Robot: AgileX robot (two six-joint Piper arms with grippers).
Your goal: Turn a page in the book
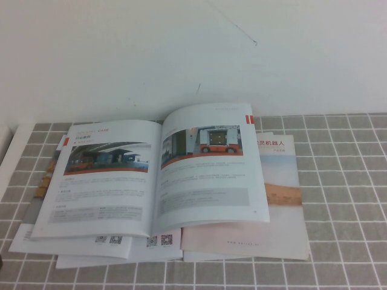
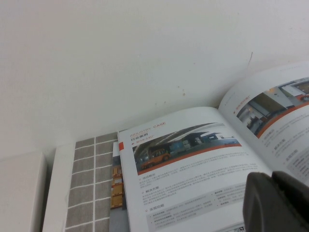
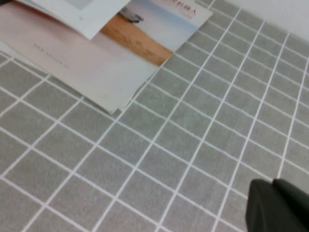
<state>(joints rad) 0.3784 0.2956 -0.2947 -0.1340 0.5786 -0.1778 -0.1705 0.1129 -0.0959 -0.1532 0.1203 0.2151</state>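
The grey tiled worktop (image 1: 344, 199) is filling the lower part of the high view, with a white wall (image 1: 193, 48) rising behind its far edge. The book (image 1: 160, 172) is lying open near the far edge, left of the middle, resting on top of a loose pile of other booklets. Its left-hand page (image 1: 100, 181) is showing a wide orange-banded photo under a small heading, and it is lying nearly flat. The right-hand page (image 1: 208, 169) is carrying a photo of an orange vehicle and grey text, and it is bowing up slightly from the spine; small red tabs are marking the outer top corners.

A beige-covered booklet (image 1: 281, 199) with a Chinese title is sticking out from under the book toward the right edge. White booklets with QR codes (image 1: 121, 248) are poking out toward the near edge.

The left gripper (image 2: 275, 203) is appearing only in the left wrist view, as a dark shape hanging over the left-hand page; it is fully closed. The right gripper (image 3: 277, 208) is appearing only in the right wrist view, over bare tiles well apart from the beige booklet's corner; it is fully closed too.
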